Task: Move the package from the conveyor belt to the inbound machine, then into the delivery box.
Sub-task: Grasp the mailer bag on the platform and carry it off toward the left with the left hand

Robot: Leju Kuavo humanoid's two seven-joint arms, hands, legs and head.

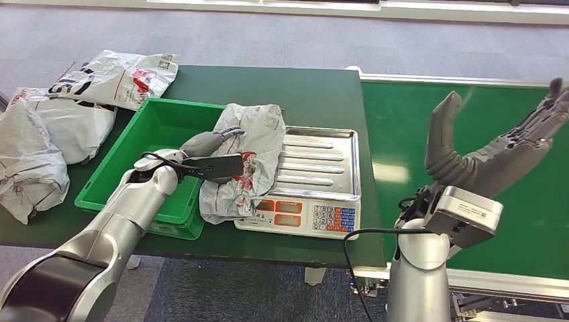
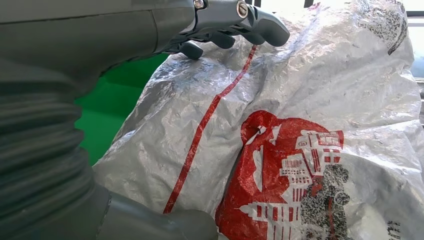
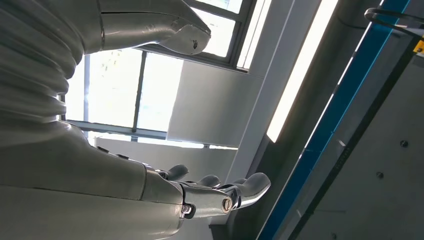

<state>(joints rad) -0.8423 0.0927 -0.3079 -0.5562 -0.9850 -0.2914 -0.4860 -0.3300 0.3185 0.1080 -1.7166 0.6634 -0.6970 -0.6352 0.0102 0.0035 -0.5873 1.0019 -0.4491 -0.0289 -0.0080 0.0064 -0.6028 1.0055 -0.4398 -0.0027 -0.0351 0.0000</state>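
Item one, the package: you have a crumpled grey plastic mailer bag with red printing, standing between the green bin and the scale. Its lower end droops over the bin's near right corner and the scale's front left edge; its upper part leans against the left rim of the scale's steel tray. In your left wrist view the same bag shows a red stripe and a red building print.

Item two, your left hand: it grips the package from the bin side, dark fingers over the upper part, thumb at the lower, near part of the bag. The wrist view has the fingertips pressed onto the plastic.

Item three, your right hand: raised above the green conveyor belt, palm up, thumb and fingers spread wide, holding nothing. Its wrist view shows the fingers against ceiling and windows.

Item four, the scale: white body, three red displays and a keypad along the front.

Item five, surroundings: dark green table; three more grey mailer bags piled left of the bin.
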